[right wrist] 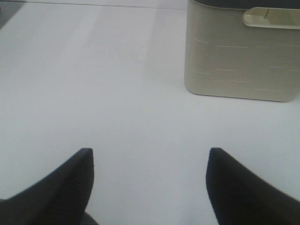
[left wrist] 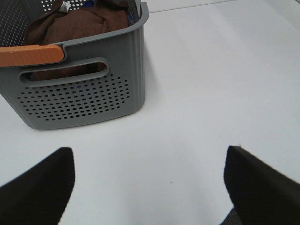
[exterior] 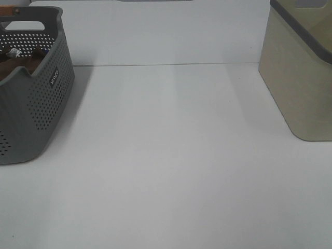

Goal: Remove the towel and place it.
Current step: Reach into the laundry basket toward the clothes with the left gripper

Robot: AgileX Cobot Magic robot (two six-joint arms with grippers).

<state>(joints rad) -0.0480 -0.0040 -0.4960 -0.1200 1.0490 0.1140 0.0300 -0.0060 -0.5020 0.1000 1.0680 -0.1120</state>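
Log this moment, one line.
towel: in grey basket, not yet removed | left gripper: open, empty | right gripper: open, empty | beige bin: ahead of right gripper

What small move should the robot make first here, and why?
Probably bring the left jaws forward until they hang over the grey basket. The towel lies bunched inside it, while those jaws stand open over bare table, short of the basket and holding nothing, so they look too far off to grasp.
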